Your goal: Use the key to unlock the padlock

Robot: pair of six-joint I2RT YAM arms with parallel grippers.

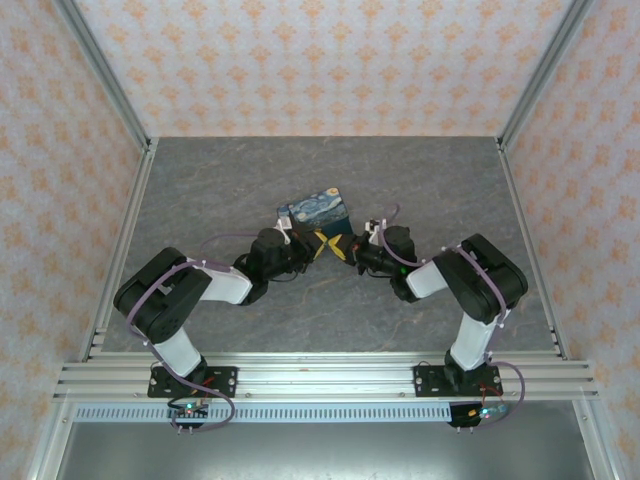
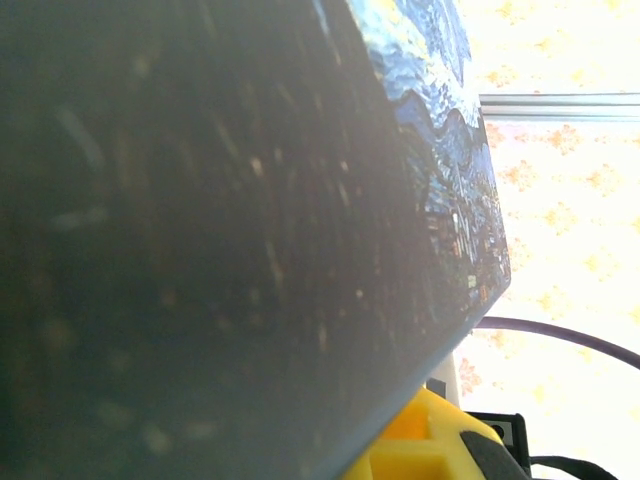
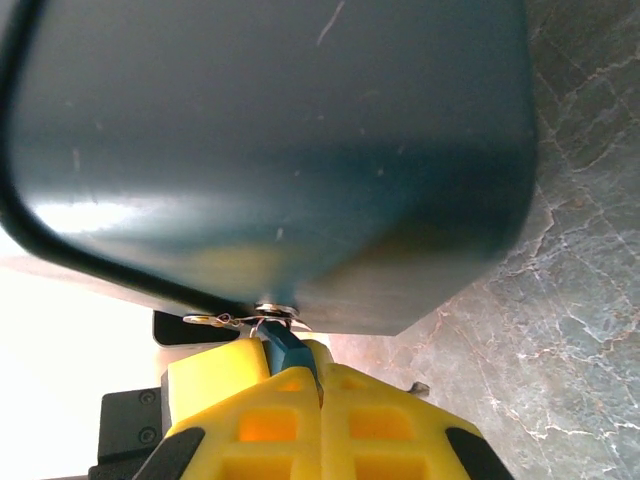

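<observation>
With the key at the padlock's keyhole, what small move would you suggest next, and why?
Probably twist the right claw to turn the key: it is pinched at the keyhole of the padlock, which the left claw grips.

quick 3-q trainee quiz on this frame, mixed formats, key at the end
1. True or false: the right gripper is shut on the head of the key.
2. The key meets the padlock at: A) the box's painted face, B) its keyhole, C) its shackle.
3. Short answer: which face of the box shows in the top view?

Key: 1 true. 2 B. 3 the painted face.
</observation>
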